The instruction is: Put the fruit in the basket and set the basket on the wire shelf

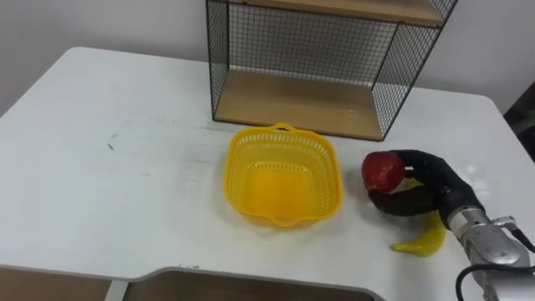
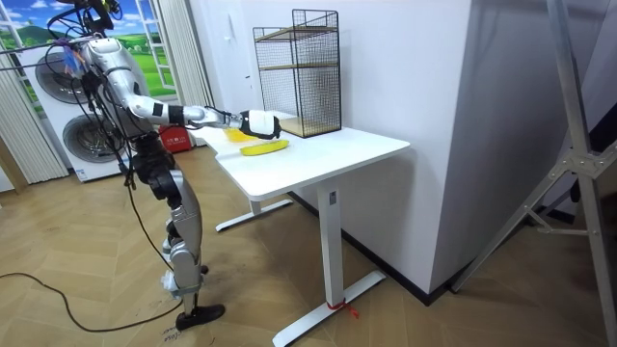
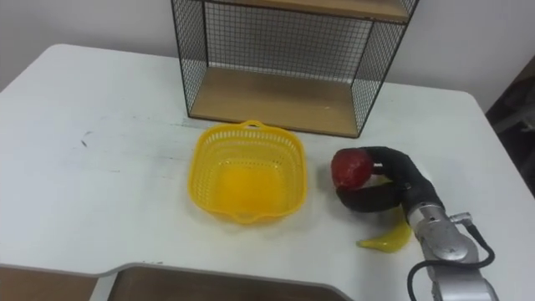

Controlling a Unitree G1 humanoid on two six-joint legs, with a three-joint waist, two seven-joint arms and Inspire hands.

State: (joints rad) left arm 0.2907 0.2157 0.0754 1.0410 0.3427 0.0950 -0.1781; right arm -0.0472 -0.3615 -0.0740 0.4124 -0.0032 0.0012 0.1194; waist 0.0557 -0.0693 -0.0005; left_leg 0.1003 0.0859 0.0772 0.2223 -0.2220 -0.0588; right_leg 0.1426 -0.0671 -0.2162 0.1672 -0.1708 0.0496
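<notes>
right hand (image 1: 422, 186) low at table's (image 1: 109, 167) right, clenched round red apple (image 1: 384, 171); banana (image 1: 422, 242) beside wrist. empty basket (image 1: 236, 159) near, left. best lifted above rim, lowered to basket's middle, then released.

A white table (image 1: 100, 192) bearing a small dark mark (image 1: 109, 146) stands on a wooden floor (image 2: 415, 308), with a washing machine (image 2: 60, 145) well apart from it.
</notes>
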